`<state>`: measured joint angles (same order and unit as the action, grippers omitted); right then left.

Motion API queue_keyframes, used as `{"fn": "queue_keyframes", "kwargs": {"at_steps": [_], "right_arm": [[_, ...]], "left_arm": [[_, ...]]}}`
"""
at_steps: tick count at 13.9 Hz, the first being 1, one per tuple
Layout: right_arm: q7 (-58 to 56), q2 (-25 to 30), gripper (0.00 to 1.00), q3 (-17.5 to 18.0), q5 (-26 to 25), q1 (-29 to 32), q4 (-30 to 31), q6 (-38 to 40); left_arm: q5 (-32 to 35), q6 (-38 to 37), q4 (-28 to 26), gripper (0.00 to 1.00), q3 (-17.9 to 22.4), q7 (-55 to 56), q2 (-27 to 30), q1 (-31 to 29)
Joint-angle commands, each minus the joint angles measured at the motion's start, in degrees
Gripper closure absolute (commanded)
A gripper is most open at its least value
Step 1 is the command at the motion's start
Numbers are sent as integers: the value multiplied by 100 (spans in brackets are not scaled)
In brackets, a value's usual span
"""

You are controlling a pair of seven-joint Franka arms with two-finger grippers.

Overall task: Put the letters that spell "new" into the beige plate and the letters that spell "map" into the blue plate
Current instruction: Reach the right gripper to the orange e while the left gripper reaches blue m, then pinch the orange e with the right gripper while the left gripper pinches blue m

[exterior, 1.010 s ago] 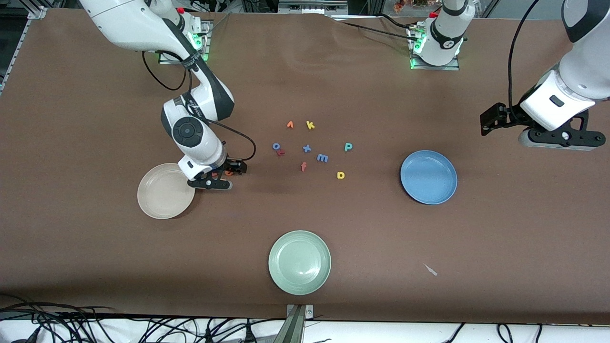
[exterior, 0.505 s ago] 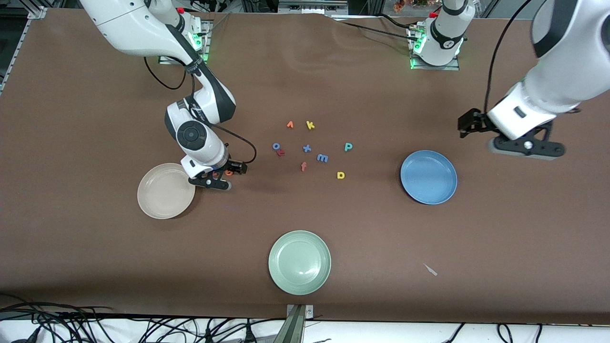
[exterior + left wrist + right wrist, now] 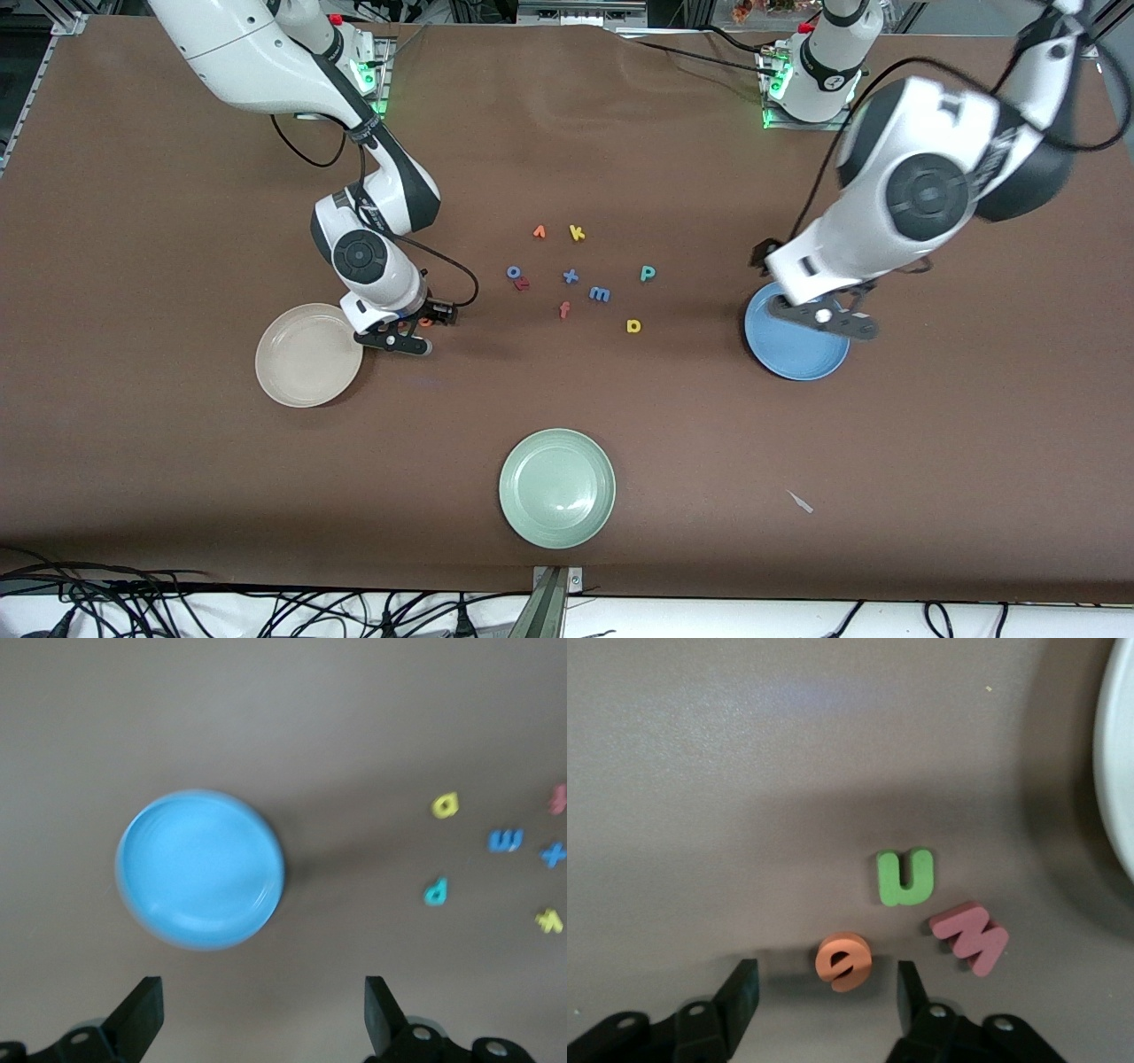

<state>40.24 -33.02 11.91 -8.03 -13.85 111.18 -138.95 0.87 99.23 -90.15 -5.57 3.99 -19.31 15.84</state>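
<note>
The pale green plate [image 3: 557, 488] lay nearest the front camera, bare, well apart from both arms.

Farther back, the beige plate [image 3: 307, 354] sat toward the right arm's end of the table, with the right gripper [image 3: 396, 338] low beside its rim. In the right wrist view, that gripper's [image 3: 824, 992] two fingers [image 3: 741, 990] stood either side of the orange "e" [image 3: 844, 960], partly closed but with a gap still showing on each side, so no grasp was made. The green "n" [image 3: 904, 877] lay just beside the "e", and the salmon-pink "w" [image 3: 970, 936] just beside the "n", toward the beige plate's edge [image 3: 1114, 771]. All three rested on the table.

The blue plate [image 3: 802, 350] lay toward the left arm's end, with the left gripper [image 3: 824, 319] hanging over it. In the left wrist view, its fingers [image 3: 140, 1017] were spread wide and held nothing.

Between the plates, the yellow "a" [image 3: 633, 326] lay nearest the camera, then the orange-red "f" [image 3: 564, 309], the blue "m" [image 3: 600, 293], the blue "x" [image 3: 570, 276] and the teal "p" [image 3: 648, 273]; the yellow "k" [image 3: 577, 233] lay farthest.

Compared with a second earlier, the left arm had swung in from the table's end to above the blue plate, and the right gripper's fingers had narrowed around the "e". The letters and plates had not moved.
</note>
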Motion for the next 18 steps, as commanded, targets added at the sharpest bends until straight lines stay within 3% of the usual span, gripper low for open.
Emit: {"fn": "queue_keyframes", "kwargs": {"at_steps": [1, 5, 9, 11, 14, 18], "right_arm": [[115, 15, 35, 13, -233, 5, 45, -97], [124, 15, 42, 4, -278, 5, 44, -106], [115, -2, 47, -13, -374, 5, 53, -106], [107, -11, 50, -31, -410, 5, 53, -97], [98, -20, 50, -66, -410, 5, 53, -97], [98, -20, 55, -66, -410, 5, 53, -89]], "left_arm": [[-94, 595, 173, 0, -23, 5, -484, 269], [-201, 1344, -37, 0, -23, 1083, -968, 735], [-192, 2159, -924, 0, -32, 1884, -960, 1245], [-201, 2574, -1233, 0, -32, 2909, -978, 1448], [-305, 2601, -1146, 0, -41, 4588, -1153, 1580], [-755, 3224, -1093, 0, -32, 6784, -1408, 1686]]}}
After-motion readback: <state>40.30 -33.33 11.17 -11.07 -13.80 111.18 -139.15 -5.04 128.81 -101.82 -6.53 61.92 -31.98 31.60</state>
